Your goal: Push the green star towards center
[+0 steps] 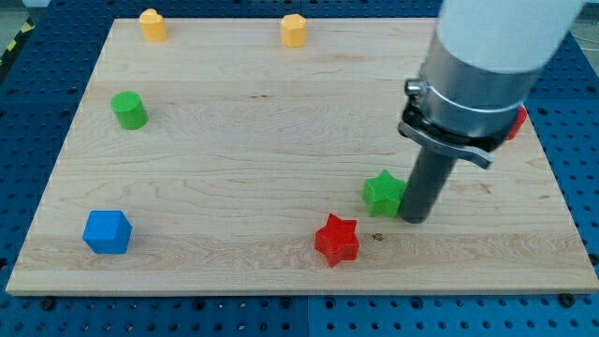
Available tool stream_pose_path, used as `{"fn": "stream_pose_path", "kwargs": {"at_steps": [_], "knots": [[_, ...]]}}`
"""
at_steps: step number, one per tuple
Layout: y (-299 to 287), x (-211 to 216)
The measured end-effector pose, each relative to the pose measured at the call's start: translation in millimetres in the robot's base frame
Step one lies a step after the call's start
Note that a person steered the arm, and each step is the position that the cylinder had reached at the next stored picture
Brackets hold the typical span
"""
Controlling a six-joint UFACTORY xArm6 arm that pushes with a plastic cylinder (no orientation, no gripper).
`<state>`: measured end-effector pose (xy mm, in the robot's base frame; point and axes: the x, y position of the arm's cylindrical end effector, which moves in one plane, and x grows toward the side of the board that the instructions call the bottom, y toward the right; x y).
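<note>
Green star (383,193) sits right of the board's (234,140) middle, lower half, with the rod's tip (415,219) touching its right side; no fingers exist here, just the rod. Most of the push leftward and upward remains, I'd judge

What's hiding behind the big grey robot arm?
A red block peeks out at the arm's right. Most of it is covered, so its shape can't be told.

Lab: blue perforated bench (28,112)
</note>
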<state>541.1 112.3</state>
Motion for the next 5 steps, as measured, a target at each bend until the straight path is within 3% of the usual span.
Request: {"fn": "stream_pose_path", "kwargs": {"at_steps": [2, 3, 4, 5], "knots": [[-84, -34], [-82, -43], [-88, -19], [-140, -28]]}}
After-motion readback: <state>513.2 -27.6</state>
